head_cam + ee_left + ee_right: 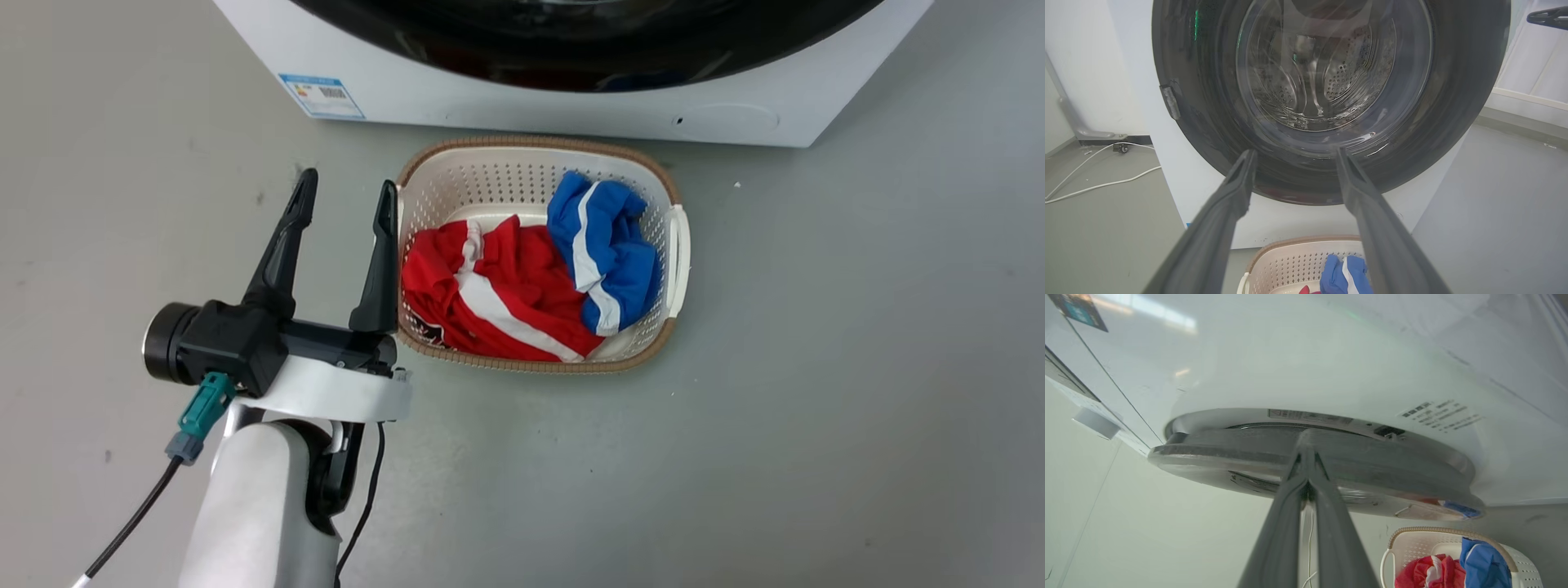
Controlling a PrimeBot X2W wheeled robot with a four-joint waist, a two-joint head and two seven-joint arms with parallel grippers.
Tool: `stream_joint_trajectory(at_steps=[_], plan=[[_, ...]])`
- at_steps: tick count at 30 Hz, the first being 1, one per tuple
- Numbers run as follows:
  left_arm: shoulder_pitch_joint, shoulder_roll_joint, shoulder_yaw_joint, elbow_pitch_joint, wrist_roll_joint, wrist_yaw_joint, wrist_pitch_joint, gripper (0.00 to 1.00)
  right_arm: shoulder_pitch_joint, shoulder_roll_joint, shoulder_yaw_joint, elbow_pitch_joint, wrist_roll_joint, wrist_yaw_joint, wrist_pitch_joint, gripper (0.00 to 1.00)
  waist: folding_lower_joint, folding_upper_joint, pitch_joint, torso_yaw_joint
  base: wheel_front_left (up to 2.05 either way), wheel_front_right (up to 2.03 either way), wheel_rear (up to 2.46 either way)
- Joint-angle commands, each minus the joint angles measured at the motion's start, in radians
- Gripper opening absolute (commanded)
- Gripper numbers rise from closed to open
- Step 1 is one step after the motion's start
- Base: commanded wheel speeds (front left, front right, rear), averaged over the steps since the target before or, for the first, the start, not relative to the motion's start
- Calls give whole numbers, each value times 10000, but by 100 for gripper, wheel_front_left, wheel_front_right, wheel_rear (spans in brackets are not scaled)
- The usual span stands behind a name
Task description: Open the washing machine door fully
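The washing machine (571, 110) is a white box at the top of the head view, with the glossy black rim of the washing machine door (571, 57) above its lower panel. My left gripper (349, 184) hangs open in front of it, holding nothing. In the left wrist view the open left gripper (1294, 152) faces the door (1457, 102) and its glass bowl (1331, 73) from a distance. My right gripper (1307, 435) is shut, its tips against the door's edge (1229, 453), seen side-on. A narrow gap separates the door from the machine front (1331, 367).
A white laundry basket (679, 245) with red and blue clothes stands on the grey floor just before the machine, right of my left gripper. A blue label (321, 95) and a round cap (727, 121) mark the lower panel. A white cable (1098, 183) lies on the floor beside the machine.
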Motion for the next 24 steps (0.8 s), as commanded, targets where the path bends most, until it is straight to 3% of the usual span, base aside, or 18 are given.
stream_joint_trajectory(at_steps=[1, 13, 24], plan=[[-228, -15, -1, -63, 27, -22, -24, 100, -317, 97, 69, 154, -68, 0, -21, 0, -1, 0, 242, 130, 0, 0, 0], [-460, -58, -113, -188, -64, -22, -24, 100, -2088, 557, 769, 1499, -955, 0, -16, 0, -1, 0, 757, 303, 0, 0, 0], [-379, -65, -169, -57, -204, 18, -24, 100, -1821, 799, 1114, 1492, -917, 14, 1372, 0, -1, 0, 501, 235, 0, 0, 0]])
